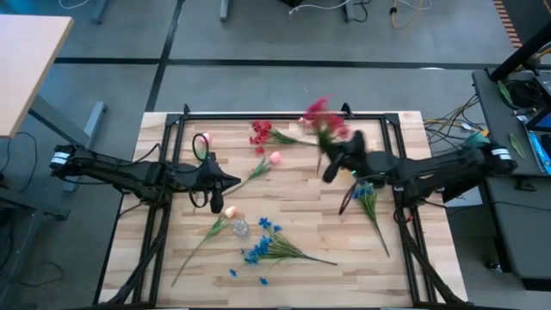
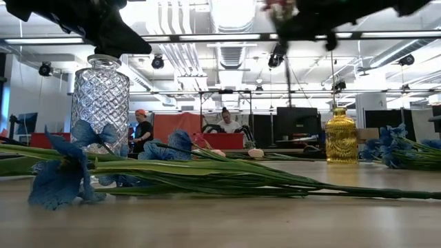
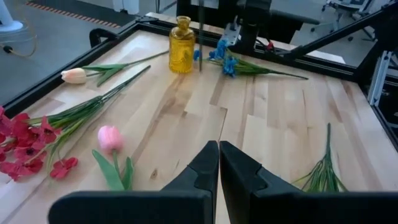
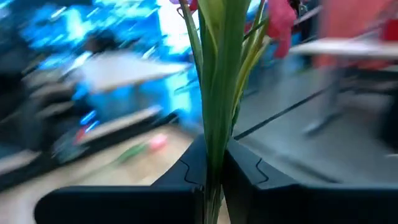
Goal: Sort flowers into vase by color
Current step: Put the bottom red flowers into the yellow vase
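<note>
My right gripper (image 1: pixel 330 164) hovers over the table's far middle, shut on a bunch of red flowers (image 1: pixel 323 120) with green stems. My left gripper (image 3: pixel 219 163) is shut and holds nothing; it hangs above the boards left of centre. On the table lie a red cluster (image 1: pixel 261 133), a pink tulip (image 3: pixel 111 138), a peach tulip (image 1: pixel 230 211), a cream tulip (image 3: pixel 74 75) and blue clusters (image 1: pixel 267 245) (image 1: pixel 366 194). A clear glass vase (image 2: pixel 101 103) and a yellow vase (image 3: pixel 181 53) stand upright. My right gripper pinches the red bunch by its green stems (image 4: pixel 214 140) between the two fingers. The stems run on past the fingertips to the red blossoms (image 4: pixel 280 22). The bunch is lifted clear of the table, blossoms toward the far edge.
A black frame (image 1: pixel 284 114) borders the wooden table. A pink tulip bud (image 1: pixel 201 145) sits near the far left corner. Loose green stems (image 3: pixel 323 174) lie close to my left gripper. Bare boards show in the middle (image 3: pixel 273 118). People sit in the room behind (image 2: pixel 143 131).
</note>
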Controlling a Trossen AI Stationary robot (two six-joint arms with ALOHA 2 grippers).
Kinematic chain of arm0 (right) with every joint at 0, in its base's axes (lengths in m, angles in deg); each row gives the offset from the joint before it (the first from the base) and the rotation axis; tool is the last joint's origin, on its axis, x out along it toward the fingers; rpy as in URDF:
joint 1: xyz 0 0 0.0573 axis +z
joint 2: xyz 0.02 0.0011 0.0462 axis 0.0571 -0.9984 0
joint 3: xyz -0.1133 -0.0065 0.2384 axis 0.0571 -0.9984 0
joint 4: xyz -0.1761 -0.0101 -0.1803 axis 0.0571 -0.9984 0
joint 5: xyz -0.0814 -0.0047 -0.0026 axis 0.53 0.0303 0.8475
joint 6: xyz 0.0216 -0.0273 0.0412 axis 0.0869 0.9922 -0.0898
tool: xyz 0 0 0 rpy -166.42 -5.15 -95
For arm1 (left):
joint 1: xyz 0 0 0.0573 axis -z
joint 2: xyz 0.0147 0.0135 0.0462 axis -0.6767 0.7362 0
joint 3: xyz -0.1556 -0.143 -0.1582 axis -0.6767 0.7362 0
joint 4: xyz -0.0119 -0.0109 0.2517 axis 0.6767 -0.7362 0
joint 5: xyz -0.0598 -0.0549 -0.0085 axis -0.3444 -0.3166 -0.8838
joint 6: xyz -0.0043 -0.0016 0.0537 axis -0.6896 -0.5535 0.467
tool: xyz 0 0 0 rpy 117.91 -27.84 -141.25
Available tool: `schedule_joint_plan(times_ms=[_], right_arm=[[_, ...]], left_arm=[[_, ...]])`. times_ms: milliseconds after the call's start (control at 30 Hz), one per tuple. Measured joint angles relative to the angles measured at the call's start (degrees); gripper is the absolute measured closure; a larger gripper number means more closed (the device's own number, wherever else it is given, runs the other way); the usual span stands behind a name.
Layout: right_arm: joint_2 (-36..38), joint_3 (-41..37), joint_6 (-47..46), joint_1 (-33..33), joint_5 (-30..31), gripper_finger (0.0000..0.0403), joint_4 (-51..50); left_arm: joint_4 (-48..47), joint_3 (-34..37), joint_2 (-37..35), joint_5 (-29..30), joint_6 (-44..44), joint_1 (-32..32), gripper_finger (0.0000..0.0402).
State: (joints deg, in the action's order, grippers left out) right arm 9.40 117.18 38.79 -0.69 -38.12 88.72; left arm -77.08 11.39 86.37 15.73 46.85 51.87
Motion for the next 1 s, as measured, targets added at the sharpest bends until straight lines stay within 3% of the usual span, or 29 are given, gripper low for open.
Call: schedule_joint_plan(times_ms=[167, 500, 833, 1000], right_arm=[[9.32, -5.45, 1.53, 0.12, 11.65, 0.038, 3.44], [18.52, -6.09, 13.04, 0.14, 23.31, 0.038, 2.63], [20.54, -5.84, 17.25, 0.14, 25.72, 0.038, 1.66], [20.52, -5.84, 16.11, 0.14, 30.0, 0.038, -2.67]], left_arm=[[0.11, 0.0, 0.09, 0.79, 0.02, 0.0, 0.0402], [0.26, 0.0, 0.09, 4.99, 0.28, 0.0, 0.0402], [0.18, 0.0, 0.09, 5.48, 0.28, 0.0, 0.0402], [0.16, 0.0, 0.09, 5.52, 0.26, 0.0, 0.0402]])
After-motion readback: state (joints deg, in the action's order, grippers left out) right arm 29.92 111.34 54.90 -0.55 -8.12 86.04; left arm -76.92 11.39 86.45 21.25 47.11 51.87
